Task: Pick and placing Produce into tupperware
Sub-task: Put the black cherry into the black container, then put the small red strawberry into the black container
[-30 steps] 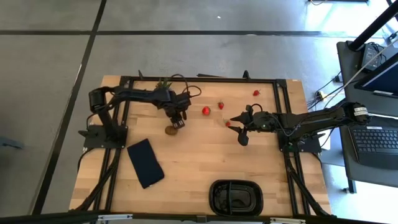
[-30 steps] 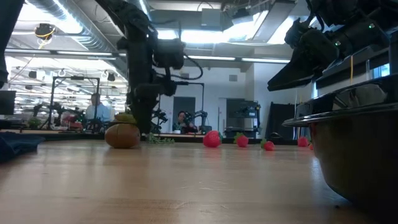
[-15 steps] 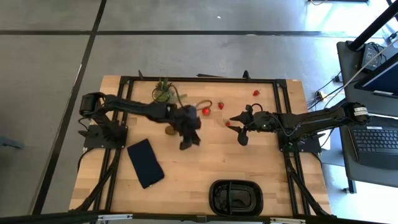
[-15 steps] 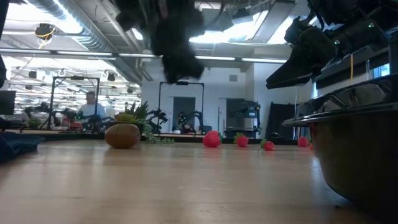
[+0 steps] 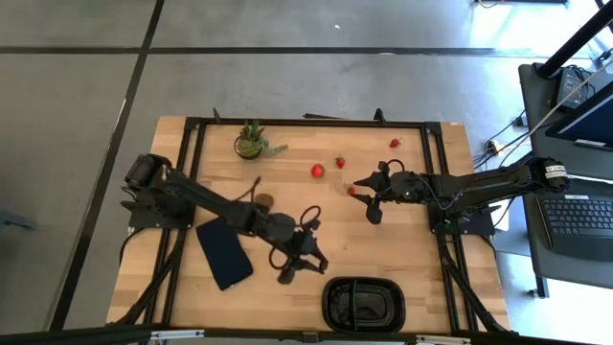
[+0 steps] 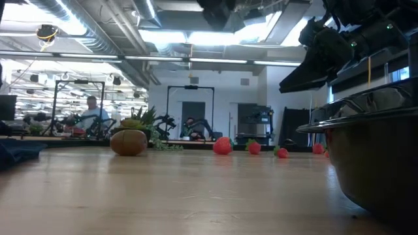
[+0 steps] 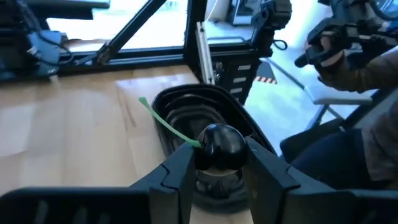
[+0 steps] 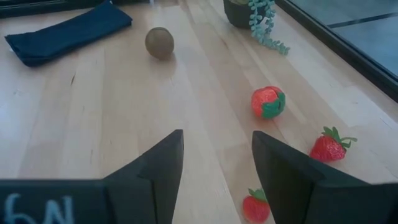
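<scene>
Left gripper (image 7: 219,163) clamped on a dark berry (image 7: 220,147) with green stem, tupperware (image 7: 186,106) just ahead of it. Right gripper (image 8: 214,163) parted, empty; strawberries (image 8: 268,102) just ahead, kiwi (image 8: 160,42) farther off.

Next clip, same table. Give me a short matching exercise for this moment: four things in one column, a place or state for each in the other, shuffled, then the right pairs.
1. small dark round cherry with green stem
2. brown oval kiwi
3. black compartmented plastic tray
4. right gripper

A. at the table's near edge
B. open, empty, above the wood
C. clamped in the left gripper
D. lying near the flat navy slab

Pairs: 1-C, 2-D, 3-A, 4-B
</scene>
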Controlling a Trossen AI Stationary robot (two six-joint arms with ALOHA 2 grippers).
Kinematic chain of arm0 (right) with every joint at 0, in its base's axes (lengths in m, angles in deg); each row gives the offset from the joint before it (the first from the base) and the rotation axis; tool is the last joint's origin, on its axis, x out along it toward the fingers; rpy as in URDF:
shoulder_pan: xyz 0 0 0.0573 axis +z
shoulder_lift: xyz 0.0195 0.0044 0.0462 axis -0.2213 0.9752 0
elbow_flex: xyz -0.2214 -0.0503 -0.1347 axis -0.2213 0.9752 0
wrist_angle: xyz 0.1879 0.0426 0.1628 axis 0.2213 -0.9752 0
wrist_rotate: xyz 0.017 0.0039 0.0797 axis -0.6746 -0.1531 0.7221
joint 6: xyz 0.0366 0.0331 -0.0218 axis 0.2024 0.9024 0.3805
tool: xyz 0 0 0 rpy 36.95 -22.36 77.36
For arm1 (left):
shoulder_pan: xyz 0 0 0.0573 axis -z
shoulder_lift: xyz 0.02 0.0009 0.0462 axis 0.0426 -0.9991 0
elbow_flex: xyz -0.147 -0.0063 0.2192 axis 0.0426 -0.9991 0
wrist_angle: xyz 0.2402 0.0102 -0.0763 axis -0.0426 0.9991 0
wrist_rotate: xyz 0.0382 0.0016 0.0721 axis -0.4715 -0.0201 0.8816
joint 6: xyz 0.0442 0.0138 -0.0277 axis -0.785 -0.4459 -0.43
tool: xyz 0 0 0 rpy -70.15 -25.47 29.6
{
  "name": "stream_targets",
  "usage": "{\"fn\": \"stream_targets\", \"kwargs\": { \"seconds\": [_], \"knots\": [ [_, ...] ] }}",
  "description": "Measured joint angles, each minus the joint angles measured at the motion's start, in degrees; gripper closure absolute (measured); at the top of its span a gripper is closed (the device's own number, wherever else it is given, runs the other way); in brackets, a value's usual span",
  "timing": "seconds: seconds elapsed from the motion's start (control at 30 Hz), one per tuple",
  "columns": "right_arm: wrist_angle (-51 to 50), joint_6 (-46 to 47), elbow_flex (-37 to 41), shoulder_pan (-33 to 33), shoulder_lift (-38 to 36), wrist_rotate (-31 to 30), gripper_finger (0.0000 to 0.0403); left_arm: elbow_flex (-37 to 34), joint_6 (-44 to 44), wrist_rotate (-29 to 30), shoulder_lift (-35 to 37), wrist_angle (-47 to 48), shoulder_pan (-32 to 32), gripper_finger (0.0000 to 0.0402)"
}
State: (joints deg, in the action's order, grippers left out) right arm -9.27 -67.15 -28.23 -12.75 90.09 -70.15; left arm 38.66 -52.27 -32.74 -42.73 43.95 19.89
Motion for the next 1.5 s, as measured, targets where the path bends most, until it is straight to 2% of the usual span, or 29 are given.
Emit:
{"fn": "stream_targets", "kwargs": {
  "seconds": [0.27,0.5,0.8,1.03,1.5],
  "knots": [
    [0.1,0.2,0.0,0.0,0.0,0.0,0.0210,0.9,2.9,-0.2,-11.3,-11.7,0.5,0.0289],
    [0.2,0.2,0.0,0.0,0.0,0.0,0.0210,8.5,1.5,-7.0,-19.9,-11.5,2.8,0.0298],
    [0.1,0.2,0.0,0.0,0.0,0.0,0.0210,19.0,1.7,-7.6,-29.6,-3.9,3.1,0.0280],
    [-0.2,0.2,0.0,0.0,0.0,0.0,0.0210,20.3,1.7,-8.5,-30.3,-4.4,3.1,0.0288],
    [-0.8,0.3,0.0,0.0,0.0,0.0,0.0210,20.3,1.5,-8.8,-29.9,-4.4,1.8,0.0215]
  ]
}}
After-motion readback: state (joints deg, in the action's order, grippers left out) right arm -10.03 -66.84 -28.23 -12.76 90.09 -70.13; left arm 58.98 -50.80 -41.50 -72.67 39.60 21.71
